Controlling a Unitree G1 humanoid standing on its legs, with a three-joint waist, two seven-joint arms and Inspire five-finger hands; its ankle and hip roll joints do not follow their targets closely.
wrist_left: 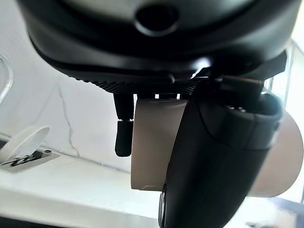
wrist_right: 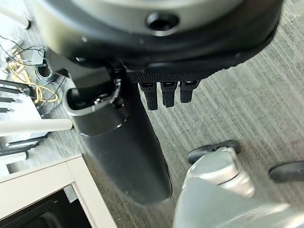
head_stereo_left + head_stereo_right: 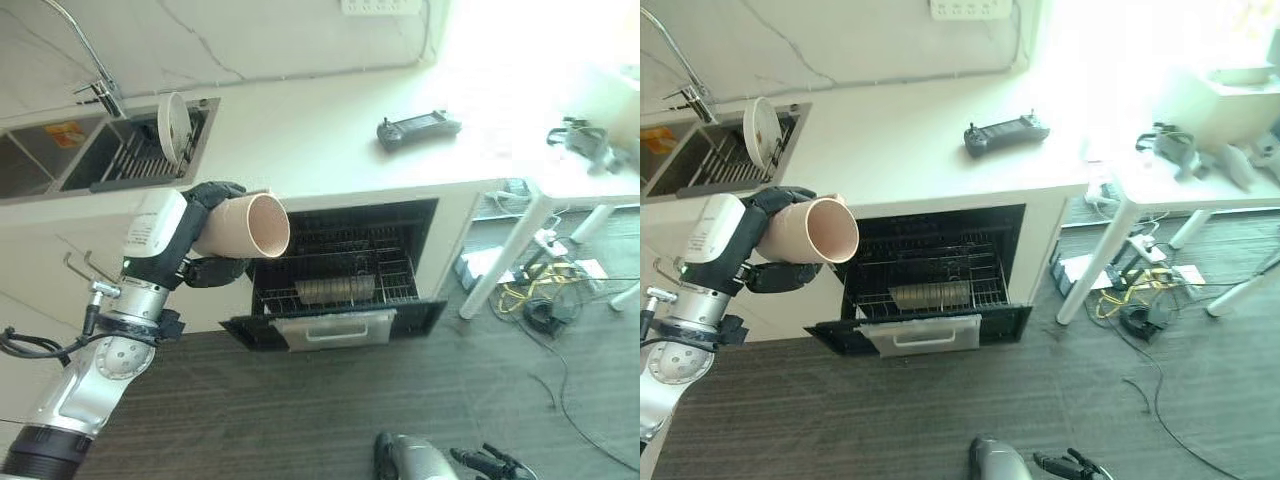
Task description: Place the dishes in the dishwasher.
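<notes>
Left eye view: left hand (image 3: 210,235) is wrapped round a pink cup (image 3: 250,226), fingers over the top, thumb under. Cup lies on its side in the air, mouth pointing right, just left of the open dishwasher (image 3: 345,262) and a bit above its rack (image 3: 340,285). The door (image 3: 335,325) is dropped and the rack is in clear sight. A grey piece already sits mid-rack; can't tell what it is. One white plate (image 3: 172,127) stands on edge in the sink drainer (image 3: 140,160), far left on the counter (image 3: 330,140).

Right eye view: same layout. A remote controller (image 3: 1006,133) lies on the counter, well clear of my path, so I ignore it.

Left wrist view: thumb and fingers curled on the cup wall, grip looks solid.

Right wrist view: right hand (image 2: 123,142) hangs over the floor holding nothing, fingers look straight and relaxed. It's moving.

Plan as I judge it: move right and down, clearing the upper edge of the opening first. Roll the wrist so the mouth faces down before it reaches the rack. Aim for free wire left of the grey piece. I let go only once the rim is seated, or it tips. Pull straight back out and watch the door edge.
</notes>
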